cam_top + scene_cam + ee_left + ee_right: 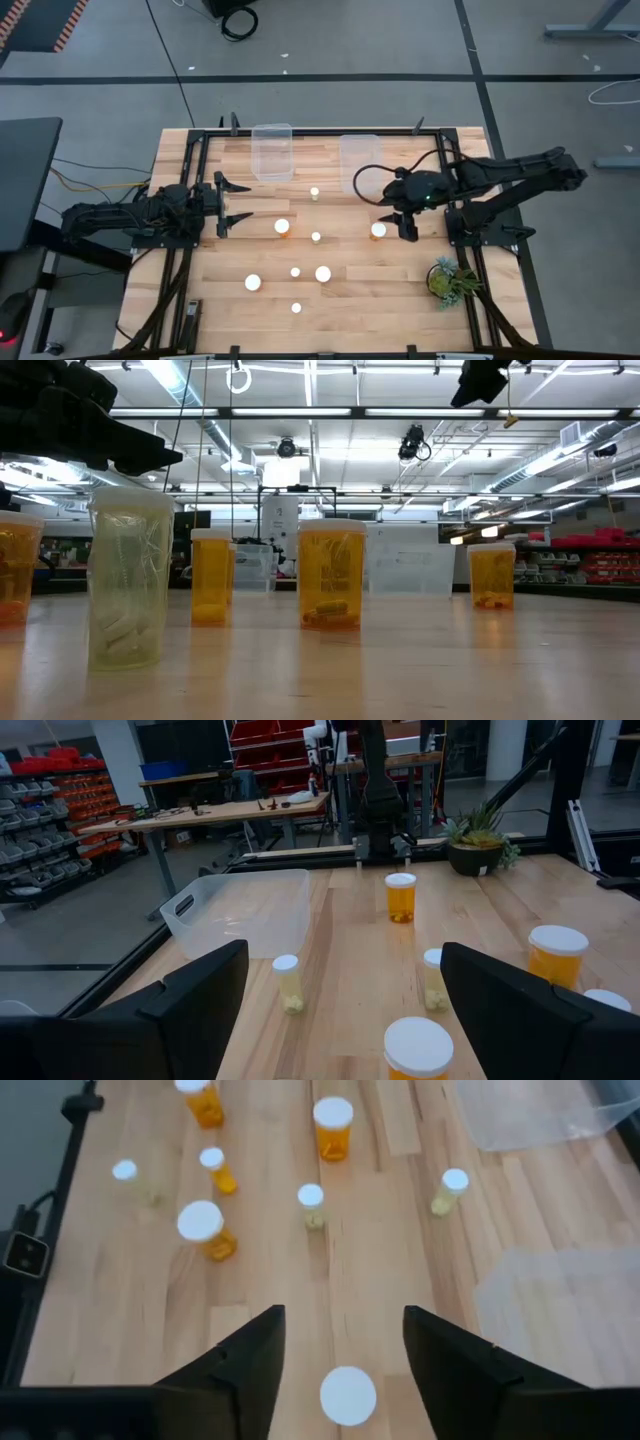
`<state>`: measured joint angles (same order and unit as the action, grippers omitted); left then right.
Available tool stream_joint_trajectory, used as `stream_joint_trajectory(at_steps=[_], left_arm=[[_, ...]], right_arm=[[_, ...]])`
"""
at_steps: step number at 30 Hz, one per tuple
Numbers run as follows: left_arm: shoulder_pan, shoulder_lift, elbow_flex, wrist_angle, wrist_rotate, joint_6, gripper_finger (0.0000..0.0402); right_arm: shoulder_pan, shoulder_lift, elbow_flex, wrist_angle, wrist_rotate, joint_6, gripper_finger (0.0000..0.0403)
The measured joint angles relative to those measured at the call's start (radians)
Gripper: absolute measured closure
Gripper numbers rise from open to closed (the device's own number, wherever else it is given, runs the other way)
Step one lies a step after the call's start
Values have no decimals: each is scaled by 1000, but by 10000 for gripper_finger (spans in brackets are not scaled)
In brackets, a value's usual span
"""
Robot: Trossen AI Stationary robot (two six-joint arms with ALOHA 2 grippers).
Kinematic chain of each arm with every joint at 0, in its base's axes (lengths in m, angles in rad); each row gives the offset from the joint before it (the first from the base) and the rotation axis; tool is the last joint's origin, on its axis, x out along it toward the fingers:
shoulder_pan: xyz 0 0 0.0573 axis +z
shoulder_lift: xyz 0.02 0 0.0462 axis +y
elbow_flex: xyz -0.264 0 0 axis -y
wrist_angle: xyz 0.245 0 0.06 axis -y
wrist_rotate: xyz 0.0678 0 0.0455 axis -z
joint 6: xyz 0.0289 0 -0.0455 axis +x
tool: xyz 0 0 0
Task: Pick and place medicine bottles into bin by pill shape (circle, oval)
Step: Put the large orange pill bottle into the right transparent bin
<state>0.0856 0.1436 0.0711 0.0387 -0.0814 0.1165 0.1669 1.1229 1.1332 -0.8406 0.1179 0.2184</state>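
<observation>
The right gripper (pixel 343 1345), fingers spread wide, hangs above a white-capped amber plastic pill bottle (pixel 348 1394) just right of the bench's centre; an off-centre descent could topple it.

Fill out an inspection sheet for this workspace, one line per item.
Surface: wooden table inside a black frame.
Job's things: eight white-capped medicine bottles stand upright, spread over the middle of the table; two clear bins at the far edge, with nothing seen inside them.
Clutter: small potted plant near the right arm's base.
Grippers: left gripper open, holding nothing, at the table's left side; right gripper open above one bottle, not gripping it.
Cables: black cable looped at the right arm; more cables on the floor.
Surroundings: grey floor; workbenches and red shelving beyond the table.
</observation>
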Motion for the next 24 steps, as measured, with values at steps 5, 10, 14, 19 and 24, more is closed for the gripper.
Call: stream_joint_trajectory(at_steps=[5, 10, 14, 19, 24], left_arm=[[0, 0, 0, 0, 0, 0, 60], [0, 0, 0, 0, 0, 0, 60], [0, 0, 0, 0, 0, 0, 60], [0, 0, 0, 0, 0, 0, 60], [0, 0, 0, 0, 0, 0, 60]], right_arm=[[0, 36, 0, 0, -8, 0, 161], [0, 66, 31, -7, -15, 8, 157], [13, 112, 110, -55, -6, 6, 157], [39, 192, 220, -138, 30, 2, 157], [52, 262, 311, -201, 63, 15, 157]])
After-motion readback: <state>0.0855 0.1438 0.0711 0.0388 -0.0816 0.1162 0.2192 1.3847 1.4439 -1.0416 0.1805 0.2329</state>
